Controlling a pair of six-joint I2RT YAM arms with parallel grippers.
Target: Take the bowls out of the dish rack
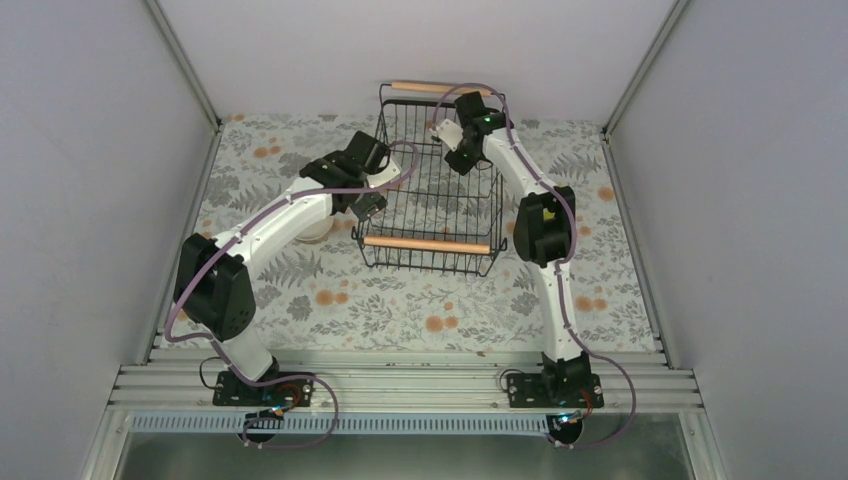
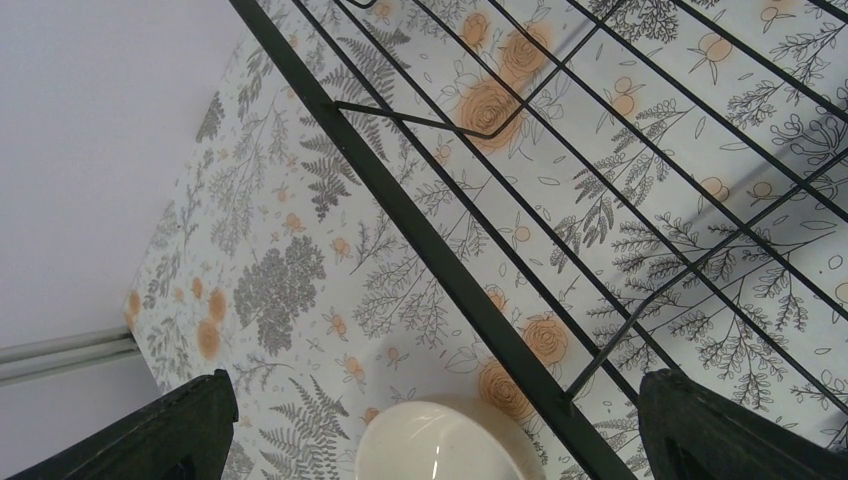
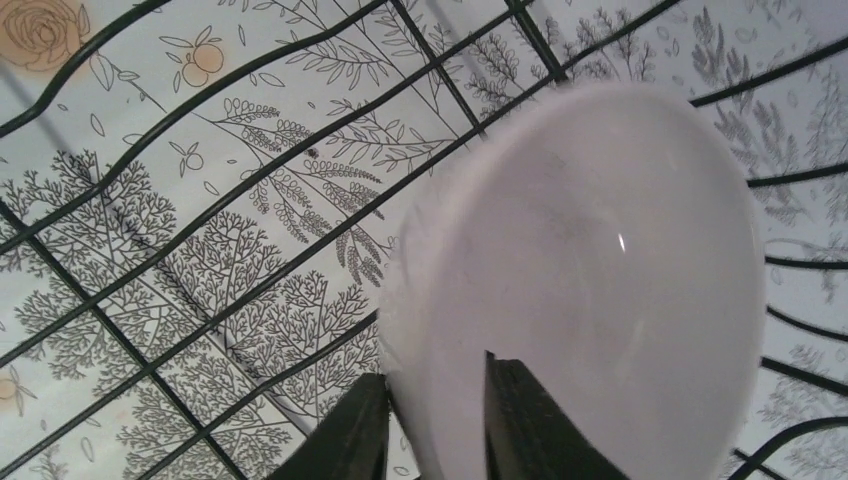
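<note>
Right gripper (image 3: 435, 375): jaws nearly together, clamped on the rim of a white bowl (image 3: 600, 250), one dark finger (image 3: 340, 430) outside the wall and the other inside. The bowl stands tilted on edge, its hollow facing the wrist camera. It is over the wire floor of the dish rack (image 1: 430, 200), toward the rack's far end in the top view; whether it touches the wires cannot be told. Left gripper (image 2: 440, 385): jaws spread wide, holding nothing, touching nothing visible. It hangs at the left side of the rack, above the rack's thick top rim wire. Cream bowl (image 2: 430, 450): sits directly below the left gripper, between the lines of its two fingertips. It rests on the floral table cover (image 1: 400, 310) just outside the rack's left wall, with the rim wire passing just right of it in the left wrist view. In the top view it is mostly hidden under the left arm. Dish rack: black wire basket, centre of the table, between the two arms. Near wooden handle (image 1: 428, 244): lies across the front edge. Far wooden handle (image 1: 440, 88): lies across the back edge, partly covered by the right arm's cable. No other bowl shows inside the rack. Pale walls enclose the table on three sides.
</note>
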